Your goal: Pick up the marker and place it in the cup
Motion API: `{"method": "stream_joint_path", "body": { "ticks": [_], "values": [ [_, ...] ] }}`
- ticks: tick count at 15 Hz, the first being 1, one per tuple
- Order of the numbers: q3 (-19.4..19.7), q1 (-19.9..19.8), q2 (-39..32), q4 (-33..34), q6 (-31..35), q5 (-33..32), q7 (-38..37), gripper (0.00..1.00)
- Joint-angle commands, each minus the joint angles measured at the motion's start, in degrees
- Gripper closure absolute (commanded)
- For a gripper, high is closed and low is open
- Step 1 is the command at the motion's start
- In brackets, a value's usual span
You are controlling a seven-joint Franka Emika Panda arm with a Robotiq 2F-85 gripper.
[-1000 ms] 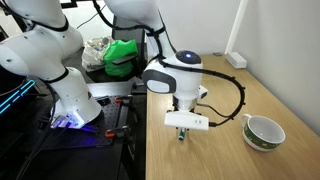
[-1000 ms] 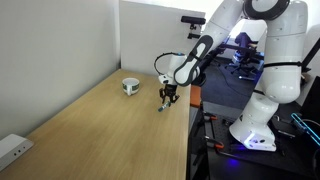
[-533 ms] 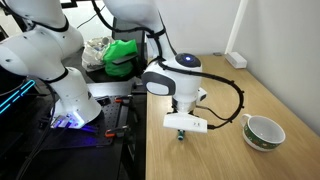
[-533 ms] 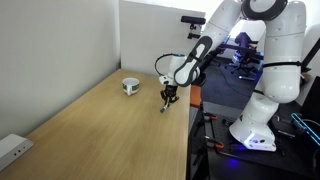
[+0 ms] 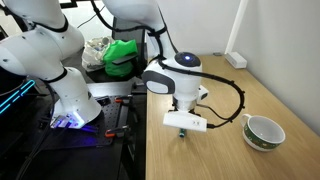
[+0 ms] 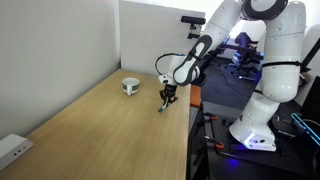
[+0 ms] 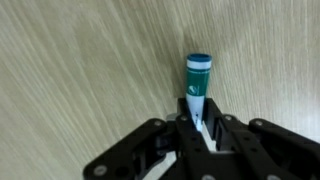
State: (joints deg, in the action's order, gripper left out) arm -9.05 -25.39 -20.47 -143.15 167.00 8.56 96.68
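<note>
In the wrist view the hand (image 7: 200, 124) comes in from the bottom edge, its two dark fingers (image 7: 186, 118) drawn close together on the pale end of the marker (image 7: 198, 78). The hand grips the marker there, with little gap left between the fingers. The marker's dark green body points away from the hand over the wood-grain bench (image 7: 80, 70). Whether its far tip touches the wood cannot be told. In both exterior views the hand (image 5: 182, 131) (image 6: 167, 100) hangs low over the bench (image 5: 215, 160) (image 6: 100, 130), near the edge that faces the robot's base. A small dark stub shows just below the hand and seems to be the marker, though it is too small to be sure. The cup (image 5: 264, 132) (image 6: 130, 86), white with a dark patterned band, stands upright on the bench well apart from the hand: to its right in an exterior view (image 5: 264, 132), and to its left and farther back in an exterior view (image 6: 130, 86). A black cable (image 5: 238, 98) arcs from the arm above the bench between the hand and the cup. A white power strip (image 6: 12, 150) lies at the near left corner.
</note>
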Motion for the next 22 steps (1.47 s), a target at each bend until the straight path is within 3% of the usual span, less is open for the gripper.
{"method": "stream_joint_path", "body": {
  "ticks": [1,7,13,22],
  "values": [
    [-3.37,-3.53,2.37,-0.98,2.48,3.95,1.71,0.95],
    [-7.83,-7.39,3.48,-0.04,4.91,8.45,2.42,0.95],
    [-18.06,-15.35,2.28,3.05,5.65,16.41,6.88,0.95],
    [-28.00,-23.52,0.17,6.56,5.92,22.84,11.97,0.95]
  ]
}}
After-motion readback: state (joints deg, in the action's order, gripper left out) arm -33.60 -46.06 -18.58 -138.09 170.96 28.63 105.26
